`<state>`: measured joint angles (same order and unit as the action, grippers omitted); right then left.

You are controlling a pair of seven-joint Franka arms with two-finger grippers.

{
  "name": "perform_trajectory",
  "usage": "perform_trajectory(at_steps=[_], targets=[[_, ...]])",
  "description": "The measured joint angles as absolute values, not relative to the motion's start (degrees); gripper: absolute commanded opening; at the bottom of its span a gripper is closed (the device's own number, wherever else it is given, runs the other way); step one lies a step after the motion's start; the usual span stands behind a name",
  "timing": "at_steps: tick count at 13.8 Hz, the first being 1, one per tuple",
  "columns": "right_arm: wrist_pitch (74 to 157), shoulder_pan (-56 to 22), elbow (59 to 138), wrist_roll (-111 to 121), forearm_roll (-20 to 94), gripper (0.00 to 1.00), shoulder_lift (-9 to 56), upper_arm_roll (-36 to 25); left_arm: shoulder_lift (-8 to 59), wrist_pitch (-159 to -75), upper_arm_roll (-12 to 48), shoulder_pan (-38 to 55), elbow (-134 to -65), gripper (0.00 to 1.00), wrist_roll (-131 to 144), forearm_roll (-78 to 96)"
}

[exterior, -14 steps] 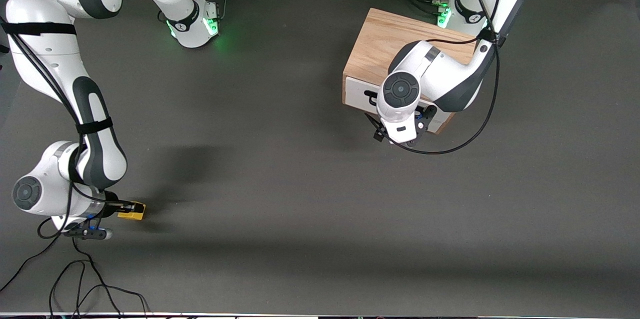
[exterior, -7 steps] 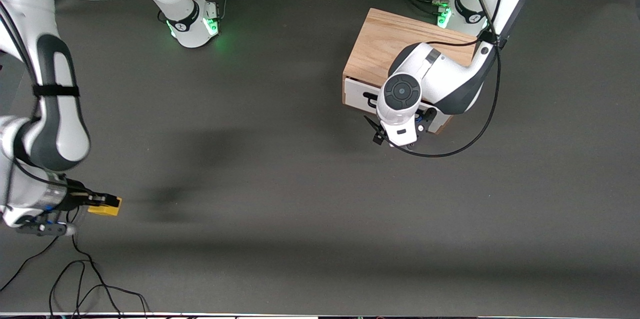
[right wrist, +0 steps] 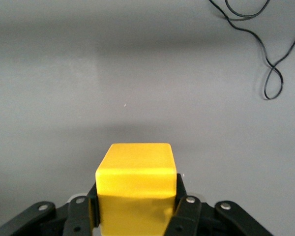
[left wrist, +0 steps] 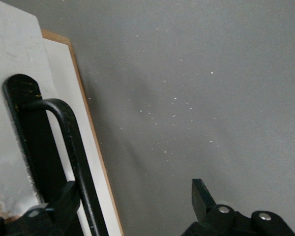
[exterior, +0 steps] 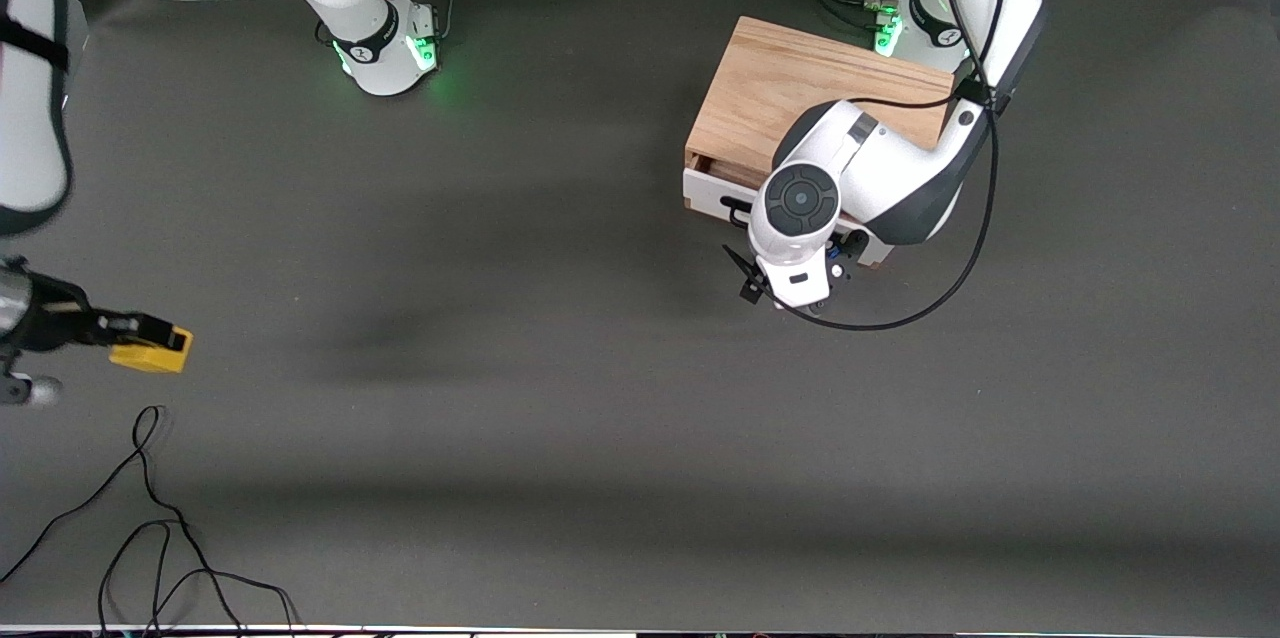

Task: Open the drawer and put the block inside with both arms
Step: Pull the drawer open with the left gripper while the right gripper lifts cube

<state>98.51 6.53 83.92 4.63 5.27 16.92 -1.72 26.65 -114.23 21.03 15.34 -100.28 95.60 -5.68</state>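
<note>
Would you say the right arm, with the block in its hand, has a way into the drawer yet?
Probably not yet: the drawer is only slightly open, and the left hand sits at its handle. The right hand holds the block above the right arm's end of the table.

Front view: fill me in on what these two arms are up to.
The right pincer holds the yellow block in the air over the right arm's end of the table. The left pincer is at the black handle of the drawer, which is slightly out of the wooden cabinet; one finger is hooked in under the handle bar.
</note>
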Motion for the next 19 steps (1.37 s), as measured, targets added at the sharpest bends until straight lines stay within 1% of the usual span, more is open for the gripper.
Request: perform_trajectory(at_steps=[5,9,13,17,19], targets=[[91.53,6.52,83.99,4.62,5.29,0.0,10.44,-1.69,29.34,-112.82,21.19,15.51,-96.39,1.0,95.6,-6.74],[86.58,6.5,84.02,4.63,5.29,0.0,6.44,-1.69,31.61,-111.38,21.19,16.05,-92.94,1.0,95.63,-7.97],[85.55,4.9,84.19,4.46,5.32,0.0,5.63,-1.59,33.35,-109.98,21.19,16.37,-90.33,1.0,95.67,-8.49],[85.65,0.83,84.85,1.17,5.32,0.0,6.03,-1.54,34.38,-109.48,21.15,16.63,-88.65,1.0,95.68,-9.0],[85.98,-1.36,84.86,-2.15,5.32,0.0,6.59,-1.5,35.27,-110.62,21.14,16.67,-87.18,1.0,95.68,-9.38]])
